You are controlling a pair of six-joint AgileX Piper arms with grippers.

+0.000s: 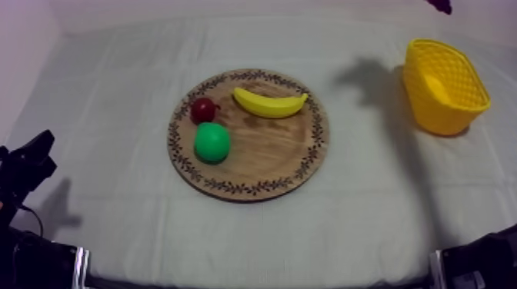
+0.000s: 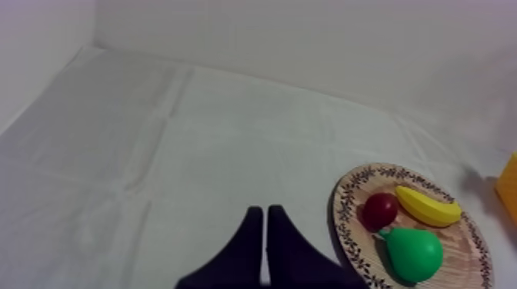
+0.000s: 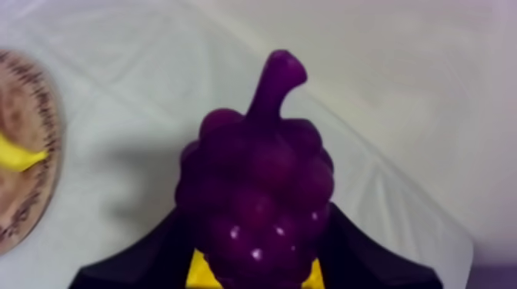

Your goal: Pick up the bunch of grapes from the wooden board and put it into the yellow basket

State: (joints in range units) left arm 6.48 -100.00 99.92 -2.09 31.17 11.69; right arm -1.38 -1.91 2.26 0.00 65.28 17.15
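Behind grapes point(image 3: 258, 192) in right pincer point(image 3: 258, 254), basket point(image 3: 198, 277) mostly hidden.

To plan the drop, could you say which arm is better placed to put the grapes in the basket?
Right: the right gripper is shut on the bunch of grapes over the yellow basket; left gripper sits shut left of the wooden board.

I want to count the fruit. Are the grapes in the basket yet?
Not yet. The right gripper holds the bunch of grapes above the yellow basket.

Open cloth point(image 1: 369, 177) separates wooden board point(image 1: 281, 154) from yellow basket point(image 1: 461, 104) (toy fruit point(image 1: 211, 143) occupies the board).
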